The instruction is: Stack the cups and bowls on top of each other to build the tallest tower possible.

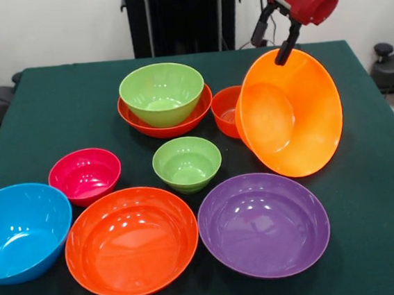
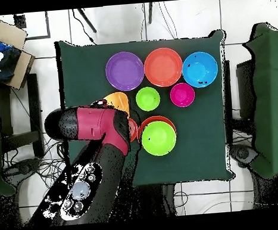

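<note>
Open beside a tilted orange bowl (image 1: 293, 116), claw (image 1: 286, 54); no writing.

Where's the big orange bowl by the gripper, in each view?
Front view: the orange bowl is tilted at right of centre, its rim near the open gripper, opening facing the camera.
Overhead view: only a sliver of it shows left of centre, mostly under the arm.
Shared landmark: the purple bowl, next to it in both.
</note>
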Motion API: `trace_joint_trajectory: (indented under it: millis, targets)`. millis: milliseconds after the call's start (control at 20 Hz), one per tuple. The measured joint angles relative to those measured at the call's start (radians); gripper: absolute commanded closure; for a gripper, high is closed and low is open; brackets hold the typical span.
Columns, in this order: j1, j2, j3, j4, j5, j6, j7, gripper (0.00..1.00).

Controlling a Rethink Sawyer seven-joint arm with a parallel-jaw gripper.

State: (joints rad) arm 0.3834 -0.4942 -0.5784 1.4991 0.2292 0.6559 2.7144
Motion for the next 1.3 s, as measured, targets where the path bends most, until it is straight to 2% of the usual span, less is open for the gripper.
trace_joint_trajectory:
  millis: [1300]
  targets:
    - [0.026, 0.139, -0.076, -0.061, 0.058, 0.000, 0.000, 0.00]
